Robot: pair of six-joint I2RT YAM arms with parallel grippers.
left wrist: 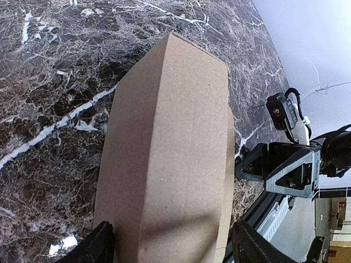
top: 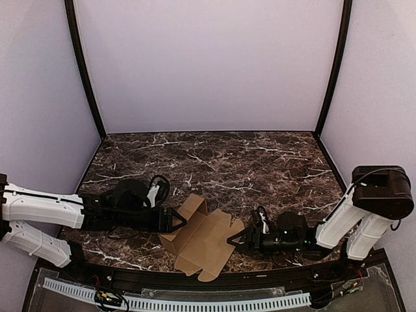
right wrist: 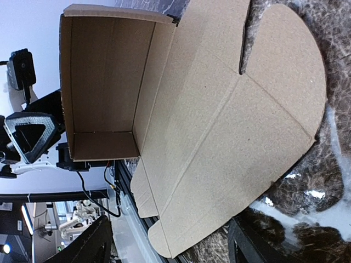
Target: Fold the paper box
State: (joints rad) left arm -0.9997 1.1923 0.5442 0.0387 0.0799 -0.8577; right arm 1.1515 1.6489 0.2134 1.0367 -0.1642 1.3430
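On the worktop point(top: 260, 162): paper box point(top: 205, 242), left end raised
Left tool point(top: 179, 220): wide apart, gripping nothing
Right tool point(top: 231, 240): wide apart, gripping nothing

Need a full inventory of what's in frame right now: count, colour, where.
paper box: 1, tan-brown, near centre of the table between the claws; left end folded up into walls, the rest flat flaps
table: 1, dark brown marble with white veins, under everything
walls: 3, lavender, back and both sides
frame posts: 2, black, back corners
slotted strip: 1, white, along the near edge
left arm: 1, white and black, low from the left
right arm: 1, white and black, from the right
left claw: 1, black, open, at the folded wall
right claw: 1, black, open, at the flat flaps
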